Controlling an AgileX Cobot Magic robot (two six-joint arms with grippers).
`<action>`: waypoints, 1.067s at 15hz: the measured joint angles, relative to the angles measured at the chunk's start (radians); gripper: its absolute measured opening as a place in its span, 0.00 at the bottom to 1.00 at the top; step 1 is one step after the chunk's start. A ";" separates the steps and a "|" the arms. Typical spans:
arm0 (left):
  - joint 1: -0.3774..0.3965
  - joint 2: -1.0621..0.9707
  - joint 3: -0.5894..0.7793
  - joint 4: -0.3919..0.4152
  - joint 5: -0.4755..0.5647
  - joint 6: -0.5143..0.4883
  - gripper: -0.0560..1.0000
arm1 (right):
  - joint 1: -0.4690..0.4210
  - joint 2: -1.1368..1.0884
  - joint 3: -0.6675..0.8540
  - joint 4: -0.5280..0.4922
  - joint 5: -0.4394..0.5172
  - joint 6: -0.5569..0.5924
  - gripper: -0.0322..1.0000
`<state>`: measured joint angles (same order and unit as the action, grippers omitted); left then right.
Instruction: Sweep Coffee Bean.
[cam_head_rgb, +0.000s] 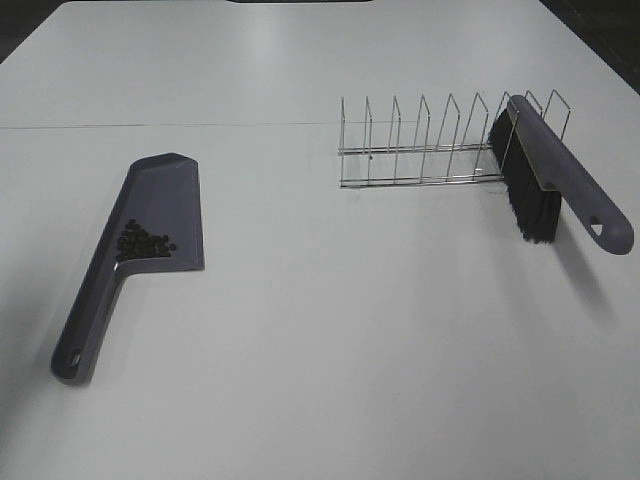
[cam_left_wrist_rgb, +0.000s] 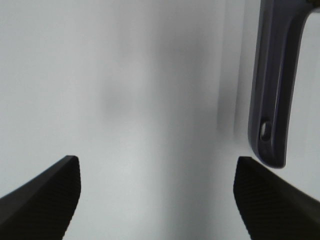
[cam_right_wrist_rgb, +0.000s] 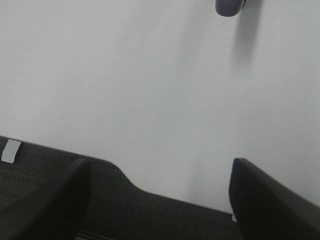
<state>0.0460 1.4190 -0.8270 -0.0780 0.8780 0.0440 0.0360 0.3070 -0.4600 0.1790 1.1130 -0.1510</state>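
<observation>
The coffee bean (cam_head_rgb: 144, 242) cluster lies inside the dustpan (cam_head_rgb: 150, 225), heaped on its flat blade just short of where the blade narrows into the handle; no stray beans show on the white tabletop (cam_head_rgb: 350, 330) around the dustpan, as far as the high view can resolve. The brush (cam_head_rgb: 548, 180) is well apart from the dustpan, leaning on the right end of the wire rack (cam_head_rgb: 430, 145) with its black bristles hanging toward the tabletop and its handle sticking out past the rack. Neither arm appears in the high view. The left hand (cam_left_wrist_rgb: 157, 195) is spread wide with nothing between its fingers (cam_left_wrist_rgb: 47, 192); its wrist view shows it hovering over bare tabletop just beside the hole-punched tip of the dustpan's handle. The right hand (cam_right_wrist_rgb: 160, 197) is likewise gaping and empty, poised over the tabletop's edge, with only a rounded purple-grey tip, likely the brush's handle end, visible beyond it. Judging from this layout, the sweeping itself looks finished: the beans are gathered in the dustpan and the brush is parked on the rack. Little seems left, unless the dustpan is to be moved or emptied.
</observation>
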 joint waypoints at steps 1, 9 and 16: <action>0.000 -0.058 0.051 0.000 -0.001 0.000 0.78 | 0.000 0.000 0.000 0.000 0.000 0.000 0.68; 0.000 -0.567 0.167 -0.012 0.192 -0.032 0.78 | 0.000 0.000 0.000 0.000 0.000 -0.003 0.68; 0.000 -0.944 0.175 0.034 0.307 -0.044 0.78 | 0.000 0.000 0.000 0.000 0.000 -0.006 0.68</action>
<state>0.0460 0.4750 -0.6520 -0.0440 1.1850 0.0000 0.0360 0.3070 -0.4600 0.1790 1.1130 -0.1570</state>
